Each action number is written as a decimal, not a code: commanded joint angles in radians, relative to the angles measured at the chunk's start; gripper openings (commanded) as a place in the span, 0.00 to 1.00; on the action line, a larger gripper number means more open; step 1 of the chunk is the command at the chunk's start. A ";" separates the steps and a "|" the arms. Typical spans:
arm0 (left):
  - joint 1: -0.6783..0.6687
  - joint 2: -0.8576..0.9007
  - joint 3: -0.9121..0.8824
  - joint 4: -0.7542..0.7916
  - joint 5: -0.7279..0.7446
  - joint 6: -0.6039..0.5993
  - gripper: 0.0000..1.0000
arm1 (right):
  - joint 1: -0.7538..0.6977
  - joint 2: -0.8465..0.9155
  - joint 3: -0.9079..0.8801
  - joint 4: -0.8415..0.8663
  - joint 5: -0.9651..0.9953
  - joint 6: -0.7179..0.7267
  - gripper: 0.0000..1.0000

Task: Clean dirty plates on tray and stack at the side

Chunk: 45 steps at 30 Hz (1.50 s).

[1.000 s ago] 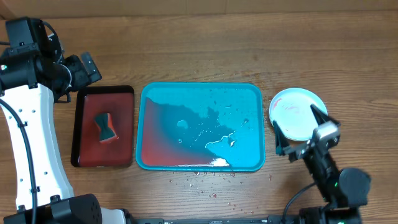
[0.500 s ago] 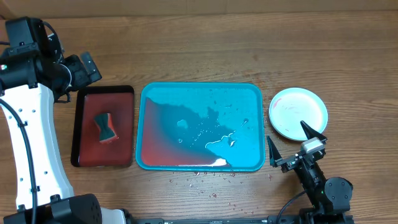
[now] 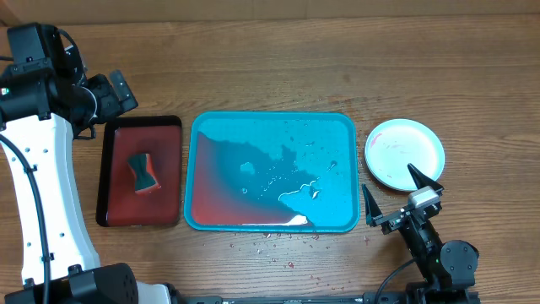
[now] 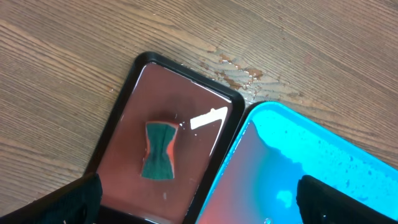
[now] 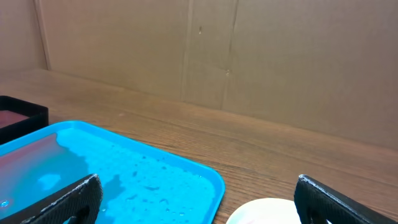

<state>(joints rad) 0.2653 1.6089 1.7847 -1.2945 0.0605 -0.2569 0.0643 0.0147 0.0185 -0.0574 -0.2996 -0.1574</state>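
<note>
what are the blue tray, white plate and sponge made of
Blue tray: likely moulded plastic, glossy, with rounded rim and water beading on it. White plate: probably plastic, smooth with slight sheen; ceramic cannot be ruled out. Sponge: foam, orange edges under a matte green scouring face.

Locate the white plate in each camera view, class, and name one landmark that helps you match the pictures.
Overhead: the white plate lies at the right, just right of the turquoise tray.
Left wrist: not in the picture.
Right wrist: only part of the white plate shows, at the bottom edge, right of centre.
Shared landmark: the turquoise tray, lower right in the left wrist view, lower left in the right wrist view.
</note>
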 commanded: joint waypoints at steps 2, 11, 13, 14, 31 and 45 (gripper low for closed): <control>-0.017 -0.073 0.005 -0.002 -0.001 -0.013 1.00 | -0.008 -0.012 -0.010 0.000 0.000 0.000 1.00; -0.126 -0.460 -0.033 0.043 -0.167 0.007 1.00 | -0.008 -0.012 -0.010 0.000 0.000 0.000 1.00; -0.130 -0.565 -0.119 0.126 -0.173 0.033 1.00 | -0.008 -0.012 -0.010 0.000 0.000 -0.001 1.00; -0.130 -0.616 -0.172 0.173 -0.168 0.045 1.00 | -0.008 -0.012 -0.010 0.001 0.000 0.000 1.00; -0.225 -1.366 -1.446 1.300 0.079 0.175 1.00 | -0.008 -0.012 -0.010 0.001 0.000 0.000 1.00; -0.239 -1.606 -1.758 1.291 -0.069 0.184 1.00 | -0.008 -0.012 -0.010 0.001 0.000 0.000 1.00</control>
<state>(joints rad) 0.0292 0.0174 0.0696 0.0010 0.0254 -0.0963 0.0593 0.0147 0.0185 -0.0624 -0.3000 -0.1574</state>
